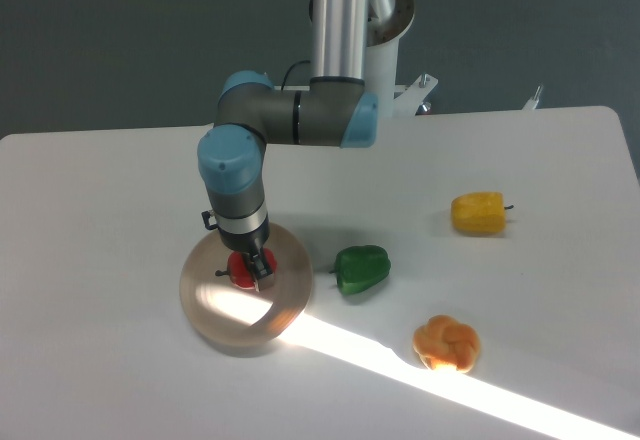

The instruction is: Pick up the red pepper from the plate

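Nearest the lens, a braided orange-tan toy bread roll (447,344) sits on the white worktop (110,200), partly in a bright diagonal strip of light running from the plate area to the lower right edge. Hand (252,270) of the grey-and-blue arm (240,175) points straight down over the round shallow tan translucent plate (205,310), w/ its two dark fingers at either side of the small glossy red toy bell pepper (241,272). Fingers look closed in against the pepper, pinching it; contact on the far side is hidden by the wrist. Pepper is inside the plate, toward the rim farthest from the camera, its short dark stem sticking out to the left side of the picture; can't tell if it's resting on the dish or just off it. Light strip also washes over the plate's near part. Just right of the plate, not touching it, lies a glossy green toy bell pepper (360,269). Further right & farther back, well apart from the rest, lies a yellow toy bell pepper (478,212) w/ its dark stem pointing right. Arm's silver upright column (340,20) rises at the back of the worktop against a dark teal wall (120,40).
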`<action>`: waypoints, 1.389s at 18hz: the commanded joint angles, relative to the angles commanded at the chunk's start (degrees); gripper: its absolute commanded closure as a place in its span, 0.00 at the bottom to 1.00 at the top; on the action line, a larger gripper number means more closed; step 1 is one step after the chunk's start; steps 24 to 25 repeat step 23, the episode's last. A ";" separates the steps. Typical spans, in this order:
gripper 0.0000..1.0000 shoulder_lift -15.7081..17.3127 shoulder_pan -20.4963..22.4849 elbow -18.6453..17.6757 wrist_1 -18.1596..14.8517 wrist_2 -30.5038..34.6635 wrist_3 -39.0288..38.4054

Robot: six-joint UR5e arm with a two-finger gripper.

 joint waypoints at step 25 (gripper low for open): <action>0.47 -7.55 19.00 27.61 -19.25 -2.73 28.76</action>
